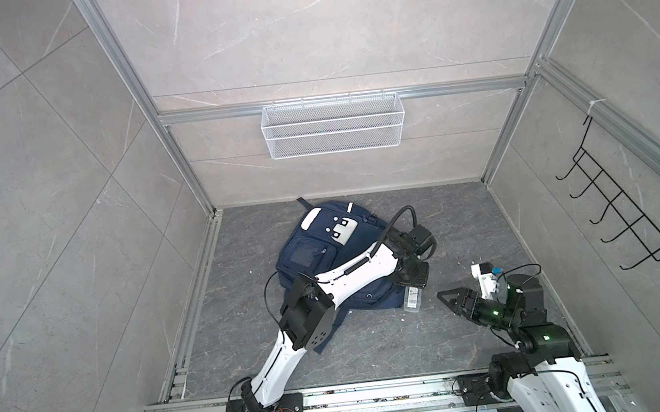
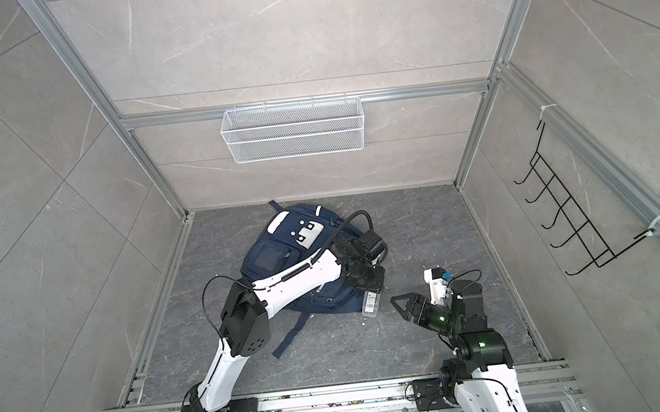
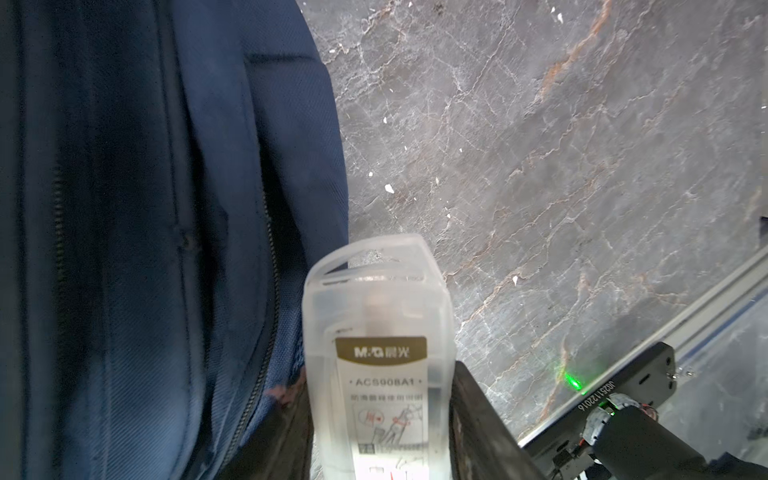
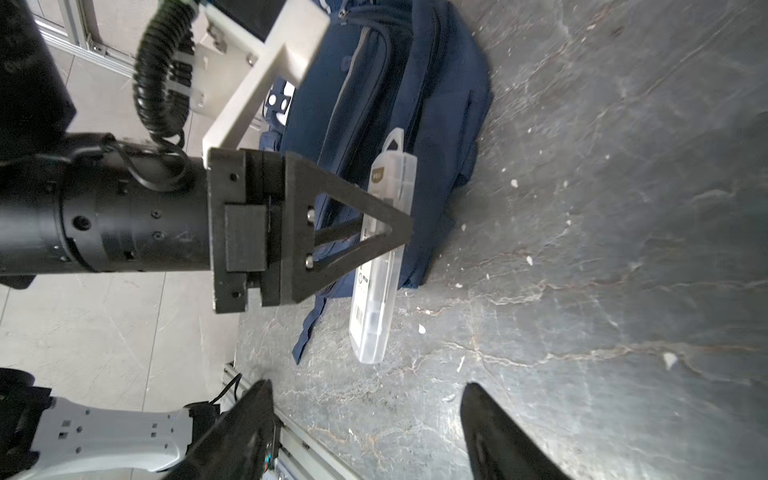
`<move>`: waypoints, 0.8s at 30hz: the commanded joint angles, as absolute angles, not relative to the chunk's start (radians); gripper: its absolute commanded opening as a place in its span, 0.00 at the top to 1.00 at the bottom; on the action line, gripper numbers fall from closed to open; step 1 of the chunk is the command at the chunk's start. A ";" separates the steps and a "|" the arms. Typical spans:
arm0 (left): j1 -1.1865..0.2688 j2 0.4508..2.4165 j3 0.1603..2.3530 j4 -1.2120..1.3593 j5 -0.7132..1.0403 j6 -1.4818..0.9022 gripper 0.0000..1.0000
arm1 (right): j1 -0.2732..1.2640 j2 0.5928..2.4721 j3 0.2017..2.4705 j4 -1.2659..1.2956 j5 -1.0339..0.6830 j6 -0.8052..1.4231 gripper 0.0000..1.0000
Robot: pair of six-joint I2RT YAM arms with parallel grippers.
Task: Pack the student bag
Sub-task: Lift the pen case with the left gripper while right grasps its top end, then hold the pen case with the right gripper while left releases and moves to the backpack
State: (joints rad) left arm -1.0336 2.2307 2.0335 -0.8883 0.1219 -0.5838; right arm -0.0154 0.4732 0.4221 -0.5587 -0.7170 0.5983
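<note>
Toward the rear middle of the tabletop [image 1: 376, 348], the student bag [image 1: 316, 254] lies flat, pockets upward. My left gripper [image 3: 380, 386] is closed on a translucent M&G stationery case [image 3: 376, 316], just beside the bag's edge nearest the right arm. The right gripper [image 4: 368, 388] stands wide and empty near the front right. No open pocket mouth is visible. I judge the right should take the case from the left gripper next.

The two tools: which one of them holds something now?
The left tool, beside the student bag: it is closed on the clear plastic case. The right tool stands open and empty.
</note>
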 commanded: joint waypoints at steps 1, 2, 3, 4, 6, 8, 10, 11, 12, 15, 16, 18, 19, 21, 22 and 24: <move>-1.033 2.137 2.020 -0.840 0.213 -0.579 0.60 | -0.011 0.533 0.404 -0.461 -0.821 0.602 0.27; -1.031 2.133 2.018 -0.835 0.223 -0.579 0.60 | -0.009 0.548 0.400 -0.440 -0.829 0.610 0.27; -1.029 2.127 2.013 -0.827 0.232 -0.581 0.60 | -0.005 0.566 0.397 -0.418 -0.833 0.614 0.27; -1.028 2.123 2.007 -0.821 0.240 -0.584 0.60 | -0.001 0.583 0.400 -0.398 -0.834 0.618 0.28; -1.023 2.109 1.992 -0.801 0.262 -0.592 0.60 | 0.018 0.628 0.409 -0.371 -0.828 0.622 0.30; -1.021 2.101 1.984 -0.791 0.268 -0.598 0.61 | 0.049 0.673 0.428 -0.360 -0.807 0.618 0.32; -1.017 2.095 1.985 -0.790 0.268 -0.596 0.60 | 0.090 0.708 0.449 -0.362 -0.767 0.607 0.33; -1.015 2.092 1.982 -0.790 0.270 -0.596 0.60 | 0.112 0.716 0.457 -0.363 -0.741 0.603 0.33; -1.013 2.088 1.983 -0.790 0.271 -0.595 0.60 | 0.130 0.728 0.464 -0.364 -0.720 0.599 0.33; -1.011 2.082 1.983 -0.786 0.275 -0.596 0.60 | 0.172 0.776 0.469 -0.330 -0.693 0.612 0.36; -1.012 2.080 1.984 -0.784 0.277 -0.597 0.60 | 0.185 0.788 0.467 -0.314 -0.685 0.620 0.36; -1.011 2.076 1.982 -0.783 0.280 -0.598 0.60 | 0.207 0.804 0.469 -0.283 -0.663 0.637 0.39; -1.011 2.074 1.980 -0.782 0.281 -0.599 0.60 | 0.212 0.806 0.473 -0.282 -0.651 0.639 0.41; -1.011 2.070 1.972 -0.781 0.280 -0.602 0.60 | 0.215 0.806 0.483 -0.278 -0.633 0.643 0.44; -1.011 2.069 1.969 -0.778 0.281 -0.602 0.60 | 0.216 0.807 0.487 -0.277 -0.627 0.645 0.46; -1.011 2.066 1.962 -0.774 0.285 -0.604 0.60 | 0.218 0.822 0.490 -0.257 -0.627 0.655 0.52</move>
